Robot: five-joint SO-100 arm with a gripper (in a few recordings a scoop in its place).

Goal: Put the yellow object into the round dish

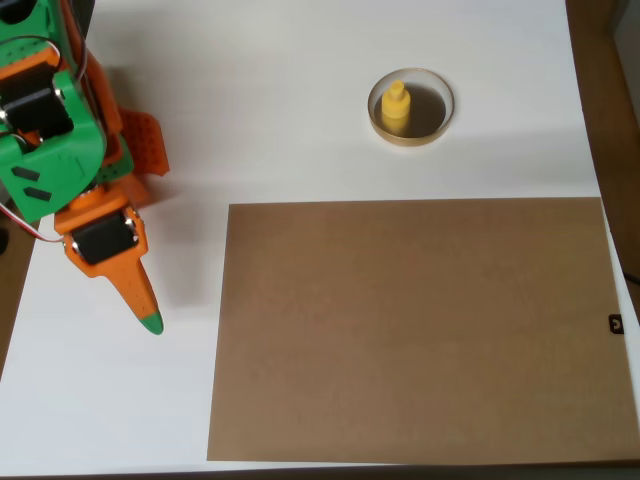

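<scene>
The yellow object stands upright inside the round dish, left of the dish's middle, in the upper part of the overhead view. The dish has a tan rim and a dark inside. My orange and green gripper is far off at the left side of the table, pointing down and to the right. Its fingers come together in a single green-tipped point with nothing between them.
A large brown sheet covers the lower right of the white table. The arm's body fills the upper left corner. The table's right edge runs beside a dark strip.
</scene>
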